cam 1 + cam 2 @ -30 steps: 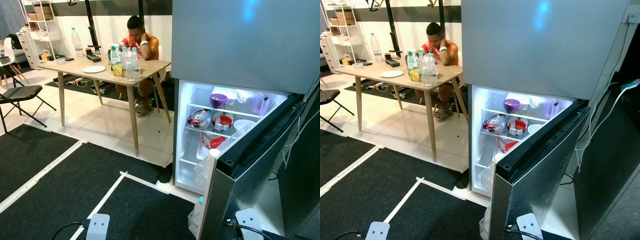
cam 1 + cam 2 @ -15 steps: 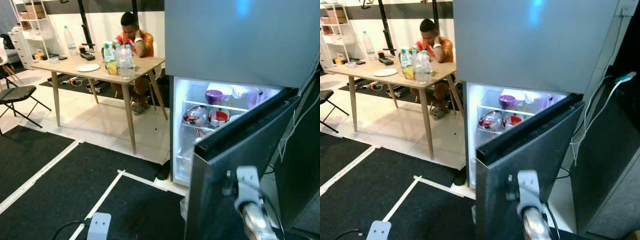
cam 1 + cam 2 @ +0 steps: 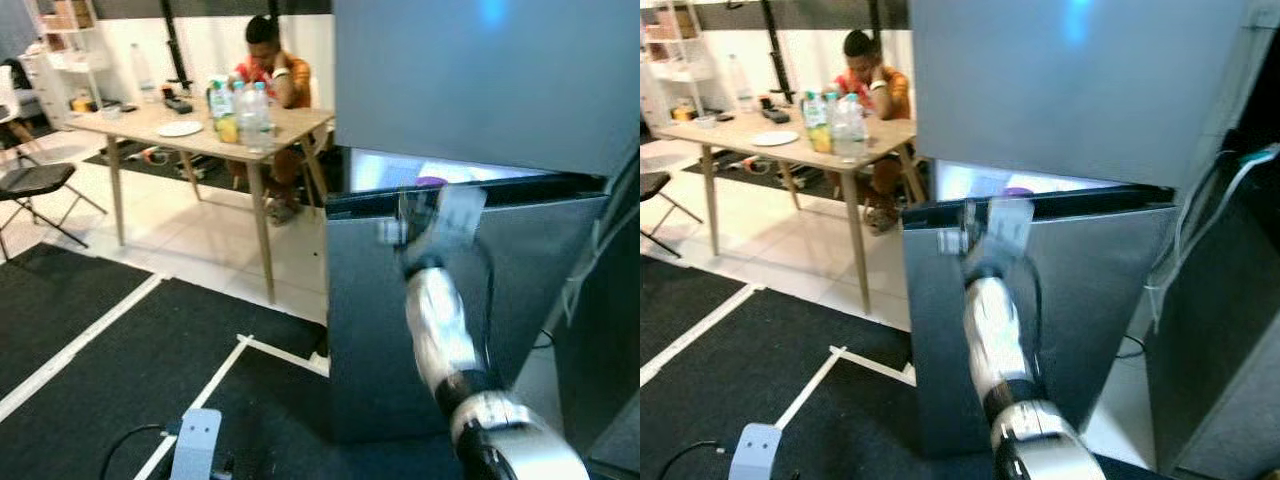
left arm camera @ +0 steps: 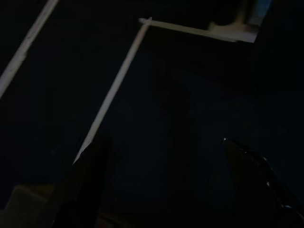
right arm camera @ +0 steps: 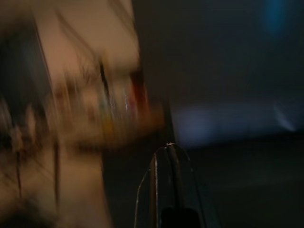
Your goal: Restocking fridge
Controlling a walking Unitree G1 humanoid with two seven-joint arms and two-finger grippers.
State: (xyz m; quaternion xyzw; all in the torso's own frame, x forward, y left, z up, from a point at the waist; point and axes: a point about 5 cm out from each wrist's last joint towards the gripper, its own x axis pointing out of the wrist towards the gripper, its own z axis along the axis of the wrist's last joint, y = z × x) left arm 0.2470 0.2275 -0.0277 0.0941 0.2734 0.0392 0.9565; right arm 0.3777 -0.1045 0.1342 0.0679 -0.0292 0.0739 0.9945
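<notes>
The grey fridge (image 3: pixel 480 80) stands right in front of me. Its lower door (image 3: pixel 360 330) is swung almost closed, leaving a thin lit slit (image 3: pixel 390 168) at its top. A purple bowl (image 3: pixel 430 182) just peeks over the door's edge. My right arm reaches up and forward, and my right gripper (image 3: pixel 432 212) is blurred against the top of the lower door. In the right wrist view its fingers (image 5: pixel 164 154) lie together, shut and holding nothing. My left arm hangs idle low down, and my left gripper (image 4: pixel 159 142) is open over the dark mat.
A wooden table (image 3: pixel 150 128) with bottles (image 3: pixel 245 105) and a plate stands left of the fridge, with a person (image 3: pixel 268 55) seated behind it. A black folding chair (image 3: pixel 35 180) is at far left. Black mats with white tape lines (image 3: pixel 200 405) cover the near floor. Cables (image 3: pixel 1200 200) hang right of the fridge.
The lower fridge door has swung from wide open to almost closed. My right arm has risen from low down to the door's top edge. The view has shifted slightly.
</notes>
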